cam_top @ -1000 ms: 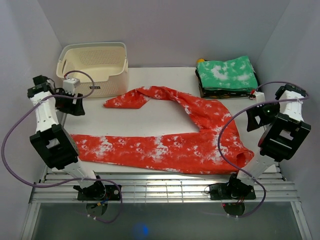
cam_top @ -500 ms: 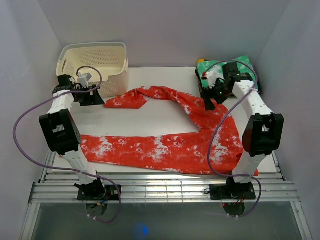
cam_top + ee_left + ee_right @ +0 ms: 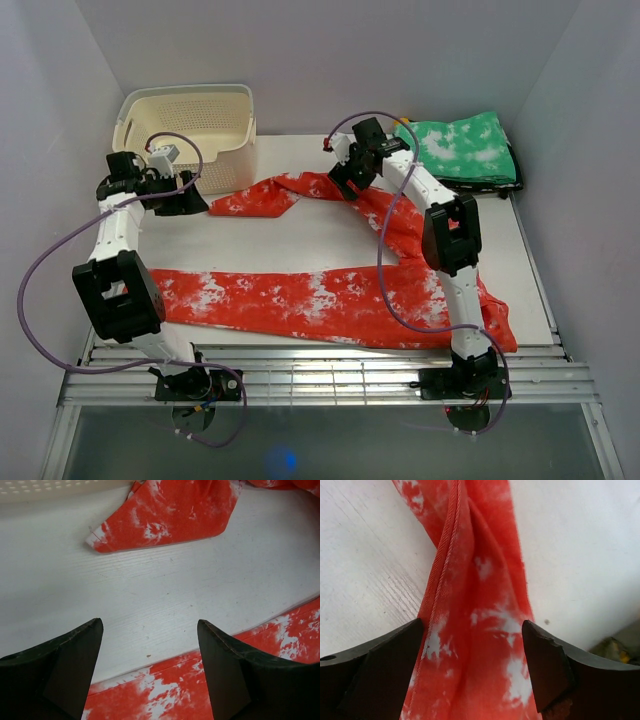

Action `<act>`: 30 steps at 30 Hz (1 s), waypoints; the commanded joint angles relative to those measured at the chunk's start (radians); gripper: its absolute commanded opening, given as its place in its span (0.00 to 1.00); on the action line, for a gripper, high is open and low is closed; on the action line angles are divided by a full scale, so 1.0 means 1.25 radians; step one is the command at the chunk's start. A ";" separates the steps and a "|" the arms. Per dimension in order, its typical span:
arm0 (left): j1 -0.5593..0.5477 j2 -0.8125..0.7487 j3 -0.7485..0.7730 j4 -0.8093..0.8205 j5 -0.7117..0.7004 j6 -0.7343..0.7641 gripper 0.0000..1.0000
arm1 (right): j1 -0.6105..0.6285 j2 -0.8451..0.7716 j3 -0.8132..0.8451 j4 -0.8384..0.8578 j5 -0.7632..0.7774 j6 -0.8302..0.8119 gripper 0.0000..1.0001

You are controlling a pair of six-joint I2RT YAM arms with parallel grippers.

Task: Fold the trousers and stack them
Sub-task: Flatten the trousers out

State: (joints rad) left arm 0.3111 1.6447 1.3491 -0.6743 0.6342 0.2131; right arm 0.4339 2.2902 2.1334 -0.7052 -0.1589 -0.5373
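The red trousers (image 3: 330, 300) with white blotches lie spread on the white table, one leg along the front and the other angled toward the back left. My left gripper (image 3: 190, 203) is open just left of the far leg's cuff (image 3: 235, 203). In the left wrist view that gripper (image 3: 149, 625) is over bare table, with the cuff (image 3: 165, 515) ahead and the front leg (image 3: 175, 690) below. My right gripper (image 3: 343, 183) is open over the far leg's middle. In the right wrist view it (image 3: 472, 625) straddles the bunched red fabric (image 3: 470, 580).
A cream basket (image 3: 185, 125) stands at the back left, right behind my left gripper. A folded stack of green and white trousers (image 3: 465, 150) sits at the back right. Metal slats (image 3: 320, 365) run along the table's front edge.
My right arm has swung left from the green stack to the far trouser leg's middle. My left gripper has shifted slightly toward the cuff. The trousers have not moved.
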 commanded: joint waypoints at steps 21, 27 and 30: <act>0.017 -0.062 -0.005 -0.037 -0.005 0.044 0.86 | 0.057 -0.430 -0.497 -0.167 -0.217 -0.257 0.08; 0.024 -0.053 -0.025 -0.075 0.002 0.109 0.86 | 0.102 -0.564 -0.840 -0.161 -0.104 -0.378 0.08; 0.022 -0.031 -0.014 -0.112 0.048 0.150 0.86 | 0.134 -0.620 -0.970 -0.096 -0.056 -0.384 0.08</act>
State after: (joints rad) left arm 0.3344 1.6180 1.3266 -0.7597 0.6136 0.3267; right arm 0.5747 1.5852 1.0092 -0.8330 -0.3038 -0.9474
